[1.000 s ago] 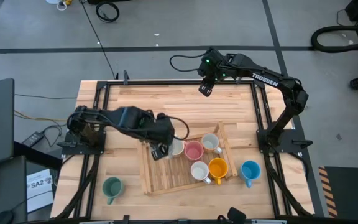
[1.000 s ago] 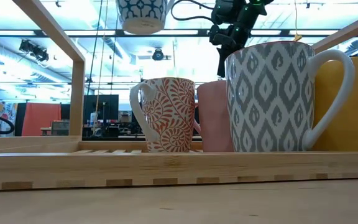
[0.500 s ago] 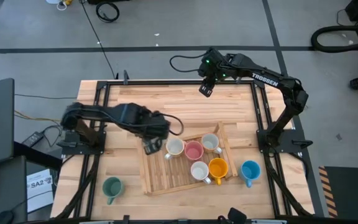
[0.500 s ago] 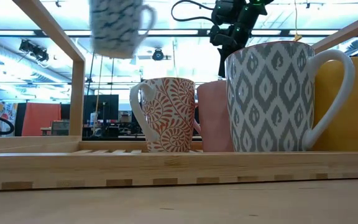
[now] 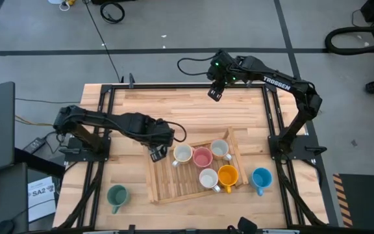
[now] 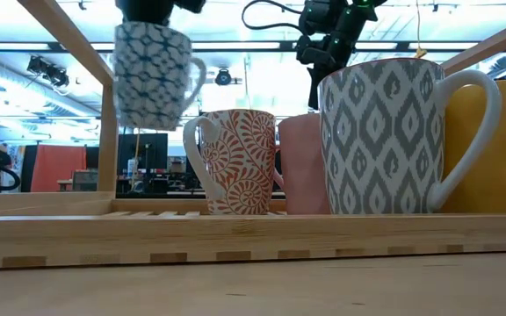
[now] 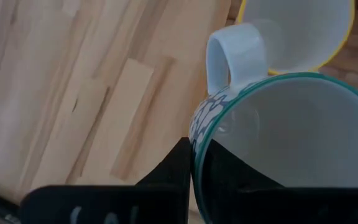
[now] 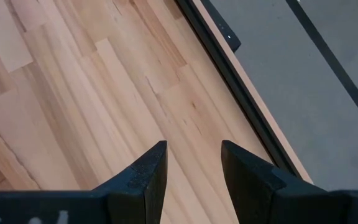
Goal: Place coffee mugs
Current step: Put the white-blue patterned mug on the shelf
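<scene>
The wooden counter (image 5: 135,104) carries a slatted wooden tray (image 5: 174,188) set at a slight angle. Five mugs stand upright in the tray, among them a pink mug (image 5: 202,157) and an orange mug (image 5: 228,175). A blue mug (image 5: 261,177) and a green mug (image 5: 117,194) stand on the counter outside it. The left gripper (image 5: 156,153) hangs over the tray's left edge, its fingers pinched on the rim of a blue-patterned mug (image 6: 152,72), held upright in the air, handle toward the other mugs. The right gripper (image 8: 190,163) hovers near the counter's far edge, fingers apart and empty.
</scene>
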### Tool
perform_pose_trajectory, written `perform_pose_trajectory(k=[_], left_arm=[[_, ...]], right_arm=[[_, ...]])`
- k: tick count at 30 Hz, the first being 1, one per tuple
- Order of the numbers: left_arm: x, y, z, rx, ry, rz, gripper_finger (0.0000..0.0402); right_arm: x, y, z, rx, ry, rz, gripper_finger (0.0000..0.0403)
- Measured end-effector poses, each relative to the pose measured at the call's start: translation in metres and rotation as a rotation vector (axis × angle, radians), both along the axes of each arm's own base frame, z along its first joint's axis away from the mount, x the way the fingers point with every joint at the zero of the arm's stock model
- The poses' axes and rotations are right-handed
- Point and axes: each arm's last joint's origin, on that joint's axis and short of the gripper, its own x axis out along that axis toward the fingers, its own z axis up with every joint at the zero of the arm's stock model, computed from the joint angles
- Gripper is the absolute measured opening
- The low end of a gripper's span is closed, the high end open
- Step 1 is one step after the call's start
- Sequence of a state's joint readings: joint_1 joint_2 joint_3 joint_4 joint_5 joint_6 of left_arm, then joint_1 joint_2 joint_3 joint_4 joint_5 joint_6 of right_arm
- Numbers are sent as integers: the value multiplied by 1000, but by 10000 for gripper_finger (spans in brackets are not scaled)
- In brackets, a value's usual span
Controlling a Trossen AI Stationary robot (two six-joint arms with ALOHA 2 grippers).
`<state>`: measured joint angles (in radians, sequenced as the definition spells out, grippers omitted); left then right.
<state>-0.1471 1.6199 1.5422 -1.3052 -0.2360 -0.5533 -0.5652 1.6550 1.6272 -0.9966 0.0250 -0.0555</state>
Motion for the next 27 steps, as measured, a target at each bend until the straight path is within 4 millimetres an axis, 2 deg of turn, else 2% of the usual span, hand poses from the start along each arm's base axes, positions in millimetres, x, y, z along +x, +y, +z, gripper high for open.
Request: perform_pose_trajectory(k=[10, 27], left_arm=[[5, -3, -46, -76, -14, 12, 34], [3, -4, -90, -156, -47, 88, 35]], right_arm=[[0, 0, 0, 0, -1, 0, 157], [0, 0, 0, -1, -1, 0, 157]])
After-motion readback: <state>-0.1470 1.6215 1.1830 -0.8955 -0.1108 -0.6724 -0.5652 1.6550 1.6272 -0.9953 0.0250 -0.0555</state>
